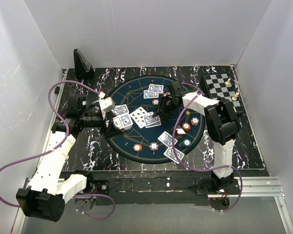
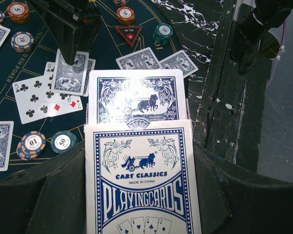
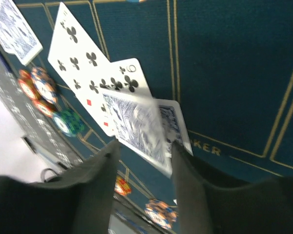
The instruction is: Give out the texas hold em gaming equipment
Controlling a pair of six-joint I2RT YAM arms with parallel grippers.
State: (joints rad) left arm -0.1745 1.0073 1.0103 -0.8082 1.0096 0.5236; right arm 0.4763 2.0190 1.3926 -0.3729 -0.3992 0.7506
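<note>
Quick materials rundown. The blue-and-white printed card box (image 2: 141,185) is thin cardboard with a soft satin sheen. The blue-backed playing card (image 2: 132,97) poking out of it looks like smooth coated paper, and the white-faced playing cards (image 2: 36,97) look like the same stock.

The round dark-blue mat with gold lines (image 3: 224,58) reads as matt cloth, kinda felt-ish, with no glare. The striped poker chips (image 2: 33,145) look like hard plastic, dull rims and shinier centre labels. The black tabletop with white marble veins (image 2: 205,29) is smooth and glossy.

On the right end effector (image 3: 145,151), the fingers (image 3: 97,195) are matt black plastic. The white arm shells (image 1: 51,168) are smooth plastic, and the silver rail (image 1: 263,187) looks like bare metal.
</note>
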